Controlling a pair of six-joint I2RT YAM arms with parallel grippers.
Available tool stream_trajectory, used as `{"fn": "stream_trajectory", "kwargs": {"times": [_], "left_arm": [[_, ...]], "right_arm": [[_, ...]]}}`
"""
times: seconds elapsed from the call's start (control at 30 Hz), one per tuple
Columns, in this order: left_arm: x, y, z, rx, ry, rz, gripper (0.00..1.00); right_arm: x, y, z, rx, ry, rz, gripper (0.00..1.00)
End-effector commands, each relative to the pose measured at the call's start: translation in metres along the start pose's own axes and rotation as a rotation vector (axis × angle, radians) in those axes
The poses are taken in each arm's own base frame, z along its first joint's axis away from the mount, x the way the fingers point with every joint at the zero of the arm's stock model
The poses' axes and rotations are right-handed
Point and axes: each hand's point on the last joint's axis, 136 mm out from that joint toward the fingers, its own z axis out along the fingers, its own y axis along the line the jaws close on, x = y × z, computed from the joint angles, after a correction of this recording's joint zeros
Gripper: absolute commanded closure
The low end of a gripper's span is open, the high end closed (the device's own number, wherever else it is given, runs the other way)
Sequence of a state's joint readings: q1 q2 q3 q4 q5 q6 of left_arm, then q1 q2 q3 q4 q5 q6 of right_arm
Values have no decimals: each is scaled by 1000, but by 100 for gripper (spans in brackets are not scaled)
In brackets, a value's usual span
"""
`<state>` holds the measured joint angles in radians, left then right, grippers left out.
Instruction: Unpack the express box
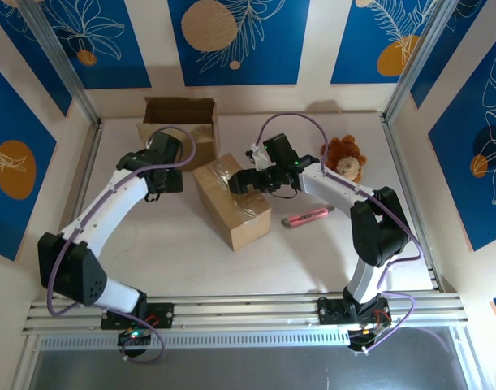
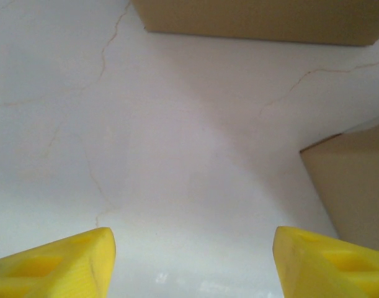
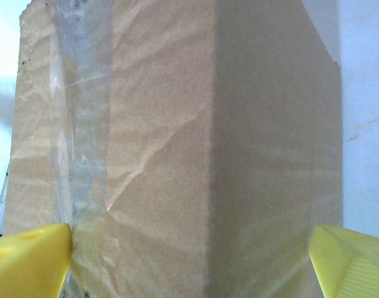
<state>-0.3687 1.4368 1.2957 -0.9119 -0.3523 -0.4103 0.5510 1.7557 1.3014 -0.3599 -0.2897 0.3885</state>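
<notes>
The express box (image 1: 231, 201) is a brown carton sealed with clear tape, lying at an angle mid-table. My right gripper (image 1: 246, 180) is over its right long side. In the right wrist view its yellow fingers (image 3: 31, 261) stand wide apart on either side of a box (image 3: 177, 124) corner, with the taped face on the left; my right gripper (image 3: 189, 242) is open. My left gripper (image 1: 168, 183) hangs left of the box. It is open (image 2: 194, 248) over bare white table, nothing between its fingertips (image 2: 84, 261), and a corner of the box (image 2: 356, 186) lies to the right.
An open-topped cardboard box (image 1: 178, 120) stands at the back left, and its wall (image 2: 257, 18) crosses the top of the left wrist view. A brown plush toy (image 1: 345, 158) sits back right. A pink utility knife (image 1: 306, 218) lies right of the sealed box.
</notes>
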Motion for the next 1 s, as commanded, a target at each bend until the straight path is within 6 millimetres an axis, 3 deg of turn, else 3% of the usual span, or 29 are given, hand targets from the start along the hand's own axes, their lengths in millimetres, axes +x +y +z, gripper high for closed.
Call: {"fn": "stream_trajectory", "kwargs": {"times": [0.0, 0.17, 0.27, 0.37, 0.47, 0.57, 0.7, 0.83, 0.97], "left_arm": [[8, 5, -12, 12, 15, 9, 32], [-1, -8, -34, 131, -32, -3, 32], [-9, -15, -47, 188, -75, -2, 29], [-22, -26, -49, 244, -101, 15, 27], [-41, -55, -45, 371, -105, 36, 27], [-61, -88, -45, 533, -121, 50, 27], [-80, -110, -43, 612, -137, 64, 24], [-84, -114, -30, 600, -114, 68, 22], [-79, -115, -27, 608, -116, 64, 19]], "right_arm": [[-10, 10, -23, 58, -37, -3, 0], [-27, 27, -76, 137, -159, 18, 1], [-27, 25, -114, 236, -241, 108, 1], [-7, -2, -152, 415, -287, 317, 1], [27, -24, -171, 499, -267, 509, 0], [67, -46, -177, 576, -216, 704, 3], [110, -69, -164, 600, -157, 914, 3], [126, -88, -137, 524, -131, 1088, 3], [133, -108, -119, 560, -103, 1201, 3]]}}
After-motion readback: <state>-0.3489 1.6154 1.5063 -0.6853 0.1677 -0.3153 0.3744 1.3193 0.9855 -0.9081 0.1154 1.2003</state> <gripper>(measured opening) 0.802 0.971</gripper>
